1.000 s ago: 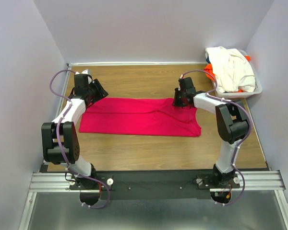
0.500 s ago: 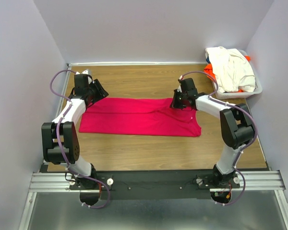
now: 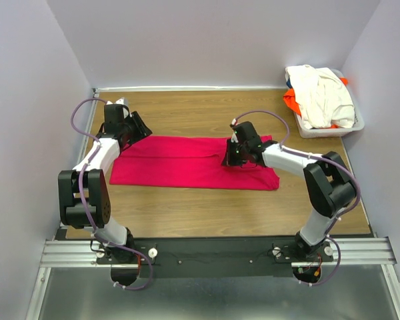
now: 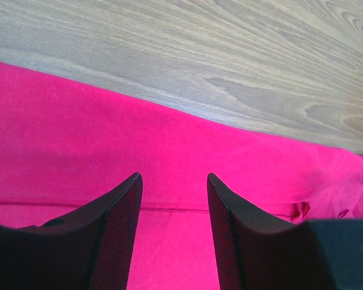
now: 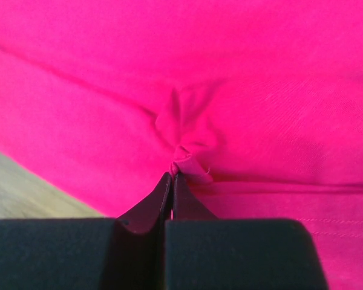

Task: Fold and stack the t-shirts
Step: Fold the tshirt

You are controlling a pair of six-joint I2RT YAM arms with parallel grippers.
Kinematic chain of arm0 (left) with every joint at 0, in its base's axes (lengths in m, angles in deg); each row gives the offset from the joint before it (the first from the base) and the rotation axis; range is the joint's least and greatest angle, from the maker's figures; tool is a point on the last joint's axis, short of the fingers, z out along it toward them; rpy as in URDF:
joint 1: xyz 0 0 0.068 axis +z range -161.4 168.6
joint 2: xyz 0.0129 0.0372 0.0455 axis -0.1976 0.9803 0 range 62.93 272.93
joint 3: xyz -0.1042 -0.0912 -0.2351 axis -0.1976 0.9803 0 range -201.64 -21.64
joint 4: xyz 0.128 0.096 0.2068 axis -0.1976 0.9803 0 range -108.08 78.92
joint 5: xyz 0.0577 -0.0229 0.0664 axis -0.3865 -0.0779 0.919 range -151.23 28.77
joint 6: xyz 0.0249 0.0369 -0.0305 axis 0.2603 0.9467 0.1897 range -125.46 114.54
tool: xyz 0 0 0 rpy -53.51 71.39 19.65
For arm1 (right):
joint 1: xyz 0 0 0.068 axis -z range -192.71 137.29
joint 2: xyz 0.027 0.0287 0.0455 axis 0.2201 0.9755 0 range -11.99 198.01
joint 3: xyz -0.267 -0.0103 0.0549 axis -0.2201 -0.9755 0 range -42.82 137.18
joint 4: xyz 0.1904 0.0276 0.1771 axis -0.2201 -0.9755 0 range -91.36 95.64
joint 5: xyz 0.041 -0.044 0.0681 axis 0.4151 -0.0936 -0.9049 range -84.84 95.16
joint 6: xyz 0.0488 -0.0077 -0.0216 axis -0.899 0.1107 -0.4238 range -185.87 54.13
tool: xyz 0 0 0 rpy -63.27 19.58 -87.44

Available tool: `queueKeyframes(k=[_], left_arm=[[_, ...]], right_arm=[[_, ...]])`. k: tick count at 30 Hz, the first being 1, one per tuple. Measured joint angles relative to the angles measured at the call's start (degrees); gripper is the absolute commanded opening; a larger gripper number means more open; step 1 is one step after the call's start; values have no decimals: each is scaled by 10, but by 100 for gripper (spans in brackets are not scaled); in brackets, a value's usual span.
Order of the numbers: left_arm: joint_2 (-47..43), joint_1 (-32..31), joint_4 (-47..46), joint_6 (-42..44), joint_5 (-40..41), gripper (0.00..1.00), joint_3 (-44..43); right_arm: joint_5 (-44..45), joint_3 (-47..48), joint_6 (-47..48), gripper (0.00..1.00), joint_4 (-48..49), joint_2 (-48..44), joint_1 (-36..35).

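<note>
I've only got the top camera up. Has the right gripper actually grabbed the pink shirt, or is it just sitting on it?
Observer: It has grabbed it. In the right wrist view the right gripper is shut, jaws pressed together on a small pucker of the crimson-pink shirt.
Operator: And the left one?
Observer: The left gripper is open over the shirt, jaws apart with nothing between them.
Operator: Anything under it?
Observer: A straight crease line runs across the cloth between its jaws.

Robot lab cell — plain walls [image 3: 213, 40], wooden table [image 3: 187, 207], aluminium mounting rail [image 3: 73, 253]
</note>
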Motion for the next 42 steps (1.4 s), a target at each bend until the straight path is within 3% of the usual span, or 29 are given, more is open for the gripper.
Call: queueKeyframes(k=[8,10,11,15,21,27,33,37,42], left_arm=[[0,-5,0,0,0,55,2],[0,-7,-1,0,-1,55,3],[0,-7,-1,0,-1,55,3],[0,-11,-1,0,-2,56,3],[0,-16,-1,0,-4,56,3],[0,-43,1,5,-4,56,2],[0,-60,4,6,-4,56,-1],[0,-65,4,7,-4,56,-1],[0,-68,4,9,-4,56,-1]], right_arm=[[10,-40,-9,6,0,-17,-35],[16,-49,-10,13,0,-21,-40],[19,-56,-12,25,0,-24,-42],[40,-74,-17,49,0,-34,-44],[113,-81,-26,59,-2,-92,-45],[189,-64,-21,60,-7,-130,-13],[205,-28,-1,59,-23,-65,54],[204,-15,7,59,-36,-10,60],[198,-18,12,59,-50,-12,60]])
